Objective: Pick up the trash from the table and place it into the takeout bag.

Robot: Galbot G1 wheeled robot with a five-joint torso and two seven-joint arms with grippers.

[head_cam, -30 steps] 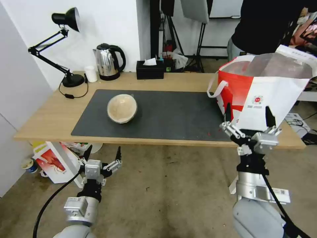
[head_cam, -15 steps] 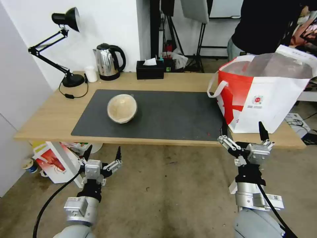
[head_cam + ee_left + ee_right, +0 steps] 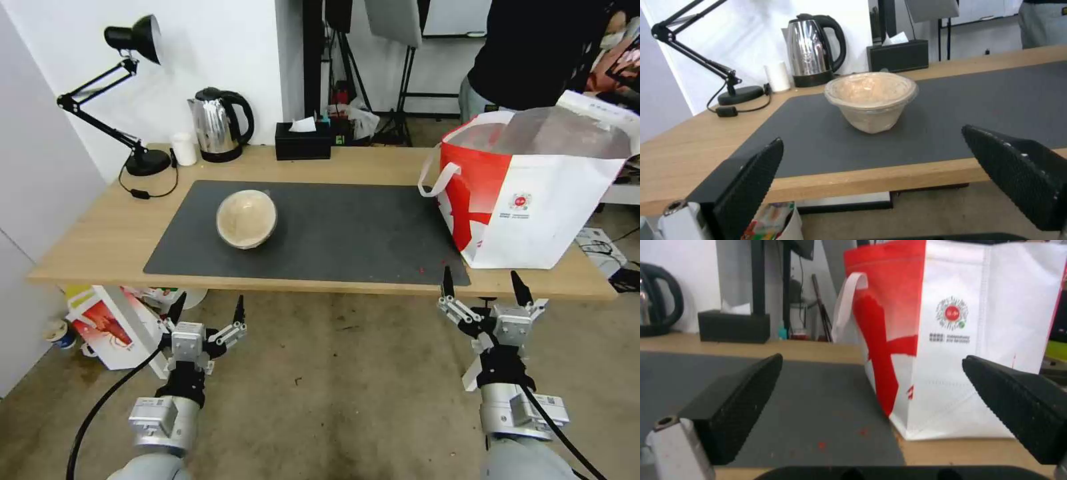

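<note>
While I look down from my head camera, my left gripper [image 3: 206,308] hangs below the near edge of the table [image 3: 87,247], fingers spread wide and holding nothing. My right gripper [image 3: 481,285] sits just under the table edge in front of the bag [image 3: 533,193], also spread wide and empty. A tan bowl [image 3: 246,218] stands upright on the grey mat [image 3: 347,233], left of centre and well apart from the bag, which stands open at the table's right end, partly on the mat's corner. A lamp [image 3: 127,93], a kettle [image 3: 219,124], a small white cup [image 3: 182,148] and a black tissue box [image 3: 303,141] line the far side.

From my left wrist, the bowl [image 3: 871,100] stands on the mat [image 3: 973,110] beyond my two wide-apart fingers [image 3: 749,186], with the kettle [image 3: 814,50] behind it.

From my right wrist, the bag [image 3: 960,336] rises just past my parted fingers [image 3: 735,403], its loop handle [image 3: 845,303] hanging at its side, with small red specks [image 3: 821,444] on the mat [image 3: 773,400] near its base
</note>
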